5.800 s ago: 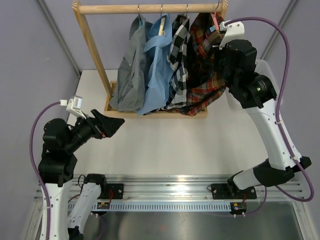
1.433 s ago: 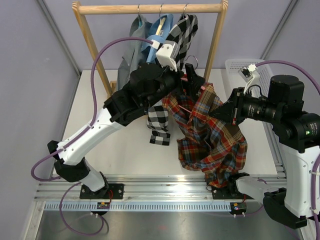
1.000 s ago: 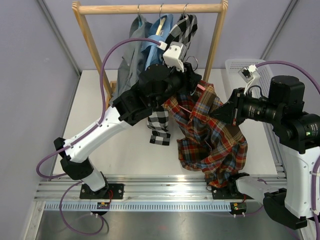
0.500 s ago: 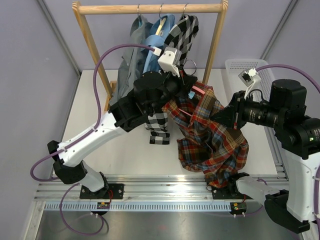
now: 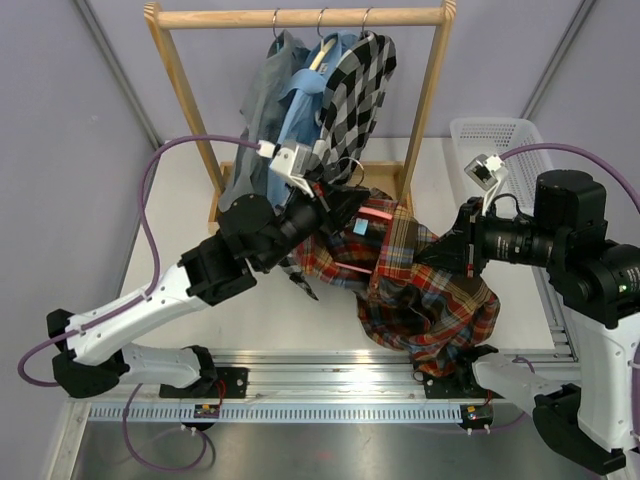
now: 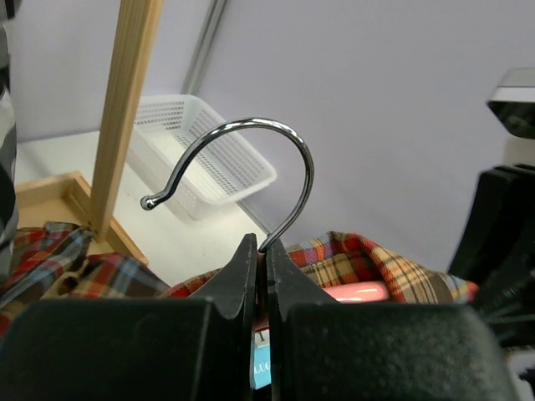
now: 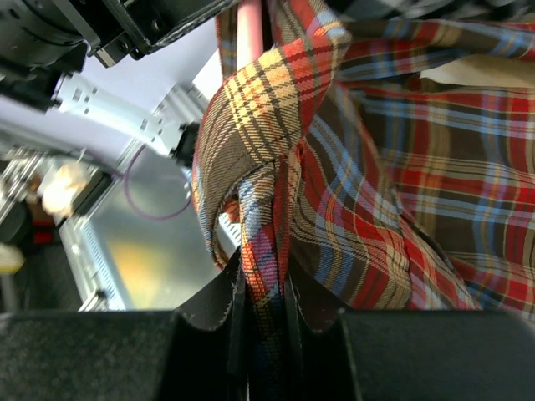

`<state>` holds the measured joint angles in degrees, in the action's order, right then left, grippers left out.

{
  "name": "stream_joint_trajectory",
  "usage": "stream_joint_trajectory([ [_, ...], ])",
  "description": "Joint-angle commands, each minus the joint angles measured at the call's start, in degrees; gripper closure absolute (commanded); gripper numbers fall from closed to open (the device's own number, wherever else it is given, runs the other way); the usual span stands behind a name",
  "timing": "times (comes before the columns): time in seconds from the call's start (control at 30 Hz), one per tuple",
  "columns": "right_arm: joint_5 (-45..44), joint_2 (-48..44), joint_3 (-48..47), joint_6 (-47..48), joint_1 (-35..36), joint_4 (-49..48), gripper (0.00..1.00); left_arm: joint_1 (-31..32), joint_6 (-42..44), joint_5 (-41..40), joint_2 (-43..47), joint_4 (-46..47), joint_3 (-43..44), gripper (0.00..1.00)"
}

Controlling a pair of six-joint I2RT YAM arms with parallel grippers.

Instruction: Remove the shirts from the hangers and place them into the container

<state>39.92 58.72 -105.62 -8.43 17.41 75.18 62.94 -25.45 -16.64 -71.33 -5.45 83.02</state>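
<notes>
Above the middle of the table [image 5: 180, 190], the two arms hold the plaid shirt [image 5: 425, 295] between them, off the rack [image 5: 300, 17]. Behind it, the grey shirt [image 5: 262, 120], blue shirt [image 5: 300, 100] and checked shirt [image 5: 352, 95] hang from the rack's bar. The checked one is tilted, close over the left arm's wrist. The rack's right post stands just behind the plaid shirt, and the white basket [image 5: 500, 140] lies beyond that post at the table's far right edge, apart from the shirt. Bare table shows to the left of the rack and in front of its base.

The left pincer [image 6: 262, 251] is closed tight on the stem of the silver hook [image 6: 284, 150] of the pink hanger [image 5: 375, 212], which sits inside the shirt's collar. The hook stands upright, its tip curling toward the rack post. What shows of the hanger's rod runs roughly left to right. The right pincer [image 7: 263, 288] is pinched shut on a bunched fold of plaid cloth, near the rod. The shirt's length drapes from the hanger toward the table's near edge, and its lowest folds sag by the right arm's base.
</notes>
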Motion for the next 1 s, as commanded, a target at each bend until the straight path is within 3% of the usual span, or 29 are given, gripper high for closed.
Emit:
stream_joint_trajectory([
  [0.0,-13.8,-4.3,-0.6,-3.1,-2.7,-6.4,1.00,-2.7,2.3,-14.7,12.2,-6.9,-7.9,1.00],
  [0.17,-16.3,-6.8,2.3,-2.4,-2.7,-8.6,1.00,-2.7,1.3,-17.9,19.6,-8.8,-15.4,1.00],
  [0.6,-23.4,-11.0,6.0,-3.9,-2.6,-14.8,1.00,-2.7,3.0,-23.3,24.3,-13.8,-16.0,1.00],
  [0.63,-23.4,-10.5,6.0,-4.0,-2.7,-14.4,0.66,-2.7,3.3,-23.8,24.9,-14.1,-15.5,1.00],
  [0.67,-23.5,-10.1,5.8,-4.1,-2.7,-14.1,0.43,-2.7,3.6,-24.0,25.1,-14.4,-15.3,1.00],
  [0.7,-23.6,-9.7,5.7,-4.1,-2.7,-13.7,0.24,-2.7,4.2,-24.2,25.2,-14.6,-14.7,1.00],
  [0.73,-23.6,-9.1,5.5,-4.1,-2.7,-13.1,0.12,-2.7,4.6,-24.7,25.3,-15.3,-14.3,1.00],
  [0.8,-22.8,-8.9,5.3,-4.0,-2.8,-13.1,0.02,-2.7,6.0,-25.8,25.3,-16.3,-12.3,1.00],
  [0.97,-21.2,-8.9,4.6,-3.8,-2.6,-14.1,0.01,-2.7,9.0,-26.6,26.1,-17.7,-8.7,1.00],
])
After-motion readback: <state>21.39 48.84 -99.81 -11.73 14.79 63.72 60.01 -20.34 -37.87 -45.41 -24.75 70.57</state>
